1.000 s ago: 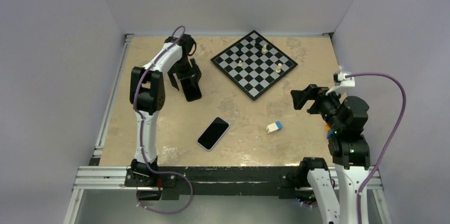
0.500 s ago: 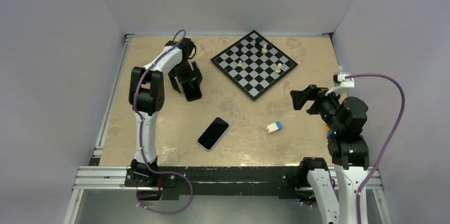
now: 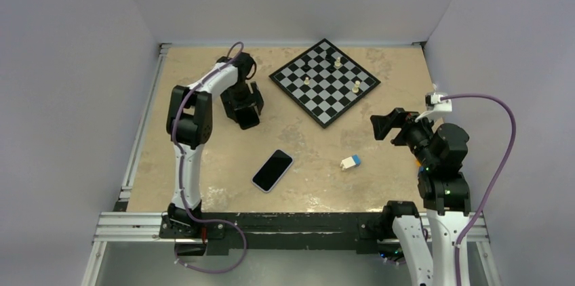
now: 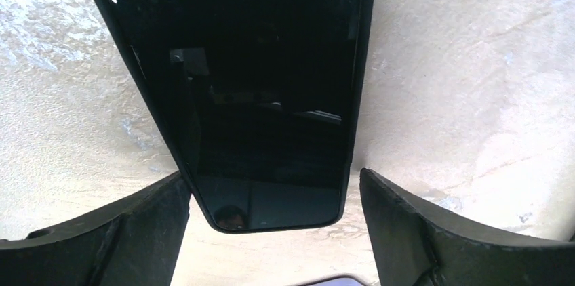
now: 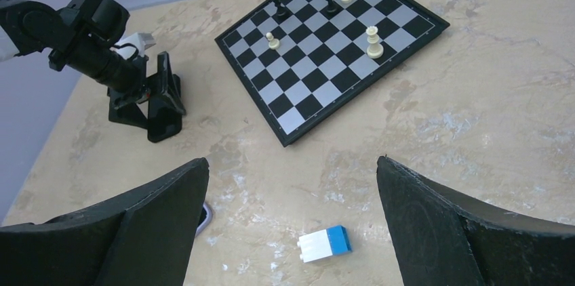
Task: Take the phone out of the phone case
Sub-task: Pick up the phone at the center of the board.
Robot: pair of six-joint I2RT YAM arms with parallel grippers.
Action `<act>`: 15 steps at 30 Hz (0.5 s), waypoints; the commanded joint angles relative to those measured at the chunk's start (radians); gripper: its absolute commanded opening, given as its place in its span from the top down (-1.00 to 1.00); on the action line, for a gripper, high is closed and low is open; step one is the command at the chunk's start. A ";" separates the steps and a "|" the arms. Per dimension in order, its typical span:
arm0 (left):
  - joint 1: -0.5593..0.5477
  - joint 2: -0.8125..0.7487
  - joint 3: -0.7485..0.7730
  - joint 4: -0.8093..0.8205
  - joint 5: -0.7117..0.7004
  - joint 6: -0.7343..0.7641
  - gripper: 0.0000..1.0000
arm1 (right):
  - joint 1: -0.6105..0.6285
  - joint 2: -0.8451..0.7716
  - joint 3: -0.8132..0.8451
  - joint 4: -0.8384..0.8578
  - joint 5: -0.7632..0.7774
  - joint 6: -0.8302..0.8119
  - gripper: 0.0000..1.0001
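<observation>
The phone (image 3: pixel 272 170) lies flat, screen up, near the middle of the table (image 3: pixel 312 188), at about 5 o'clock from the black phone case (image 4: pixel 258 83) and apart from it. The left gripper (image 4: pixel 274 183) hangs over the case, its claw spread wide on either side of one end. The right gripper (image 5: pixel 291 162), at 3 o'clock, is also spread and holds nothing. A blue-and-white block (image 3: pixel 350 162) sits at 3 o'clock from the phone

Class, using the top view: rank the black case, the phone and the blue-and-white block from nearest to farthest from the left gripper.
1. The black case: directly under the left gripper, between its open fingers.
2. The phone: closer to the front edge, near the middle.
3. The blue-and-white block: farthest, on the right arm's side.
</observation>
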 commanded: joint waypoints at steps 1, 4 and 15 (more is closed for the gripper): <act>-0.021 0.068 0.076 -0.074 -0.019 -0.054 -0.84 | -0.002 0.004 0.000 0.046 -0.022 0.010 -0.97; -0.026 0.060 0.070 -0.080 -0.038 -0.076 -0.59 | -0.002 0.000 0.004 0.038 -0.021 0.009 -0.97; -0.028 -0.102 -0.125 0.005 -0.019 -0.051 0.44 | -0.002 -0.007 0.016 0.034 -0.020 0.008 -0.97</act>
